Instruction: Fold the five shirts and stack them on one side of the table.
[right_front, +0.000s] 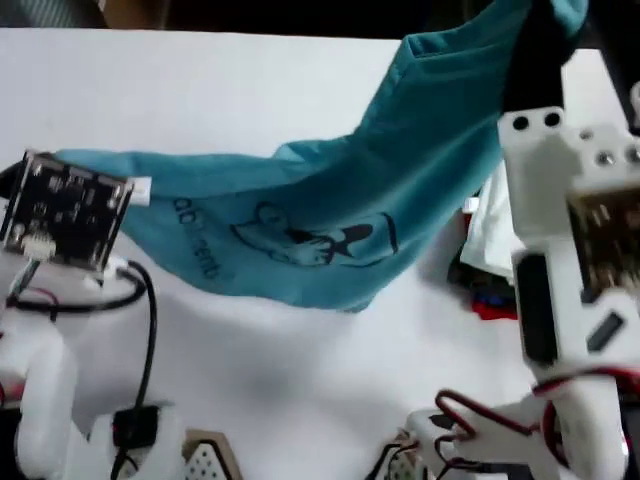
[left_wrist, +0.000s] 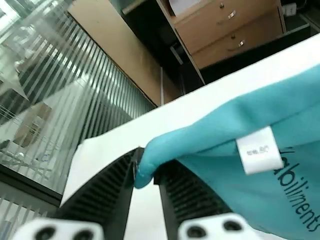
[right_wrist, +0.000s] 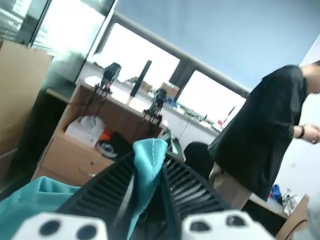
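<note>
- Jaws of the left gripper (left_wrist: 145, 172) pinched a bunched edge of the teal shirt (right_front: 330, 200); those of the right gripper (right_wrist: 150, 167) clamped another fold of it.
- At the high view's right edge, a heap of white, red and black clothes (right_front: 488, 255) lay on the white table (right_front: 250, 90), partly hidden behind the right arm (right_front: 560, 260).
- The shirt hung stretched between the grippers, its long axis running from middle left to upper right, dark print facing the camera, a white label (left_wrist: 259, 150) near its left end.
</note>
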